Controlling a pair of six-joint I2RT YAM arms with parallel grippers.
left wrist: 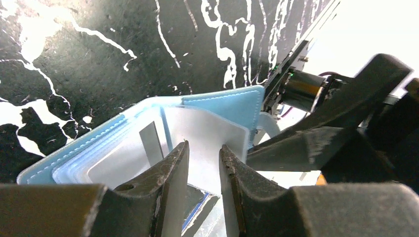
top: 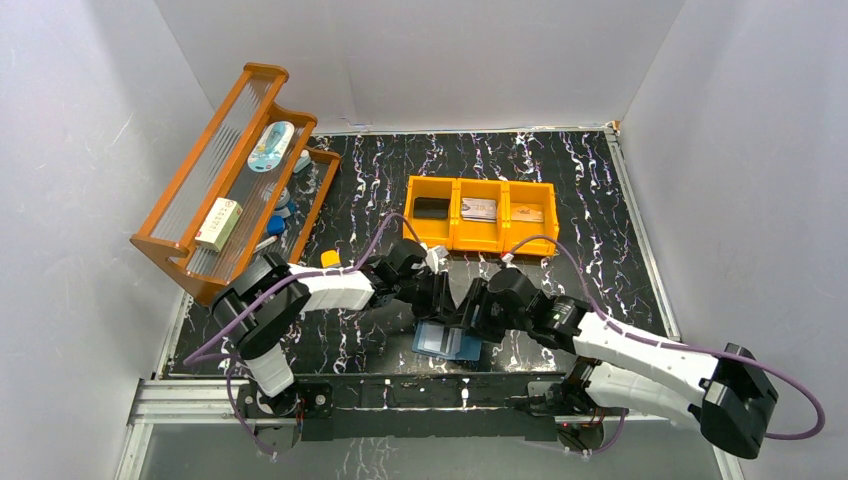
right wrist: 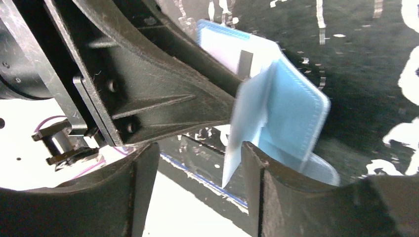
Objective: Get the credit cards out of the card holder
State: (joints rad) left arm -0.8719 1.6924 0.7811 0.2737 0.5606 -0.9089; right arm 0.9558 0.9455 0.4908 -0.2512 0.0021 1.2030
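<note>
Tabletop (top: 600, 200): card holder (top: 447, 342) open, pale credit card (left wrist: 217, 128) not yet out; left hand (left wrist: 203, 146) narrowed around it, grip unclear; right hand (right wrist: 197, 148) released astride a flap (right wrist: 252, 118).

Card holder (top: 445, 342) open, card (left wrist: 207, 133) prob. protruding

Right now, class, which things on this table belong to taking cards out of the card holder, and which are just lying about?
Job: card holder, open; pale card in it; greyish card, tan card, both in the orange bin.
Lying about: wooden rack, yellow-orange block, black item in the bin.
</note>
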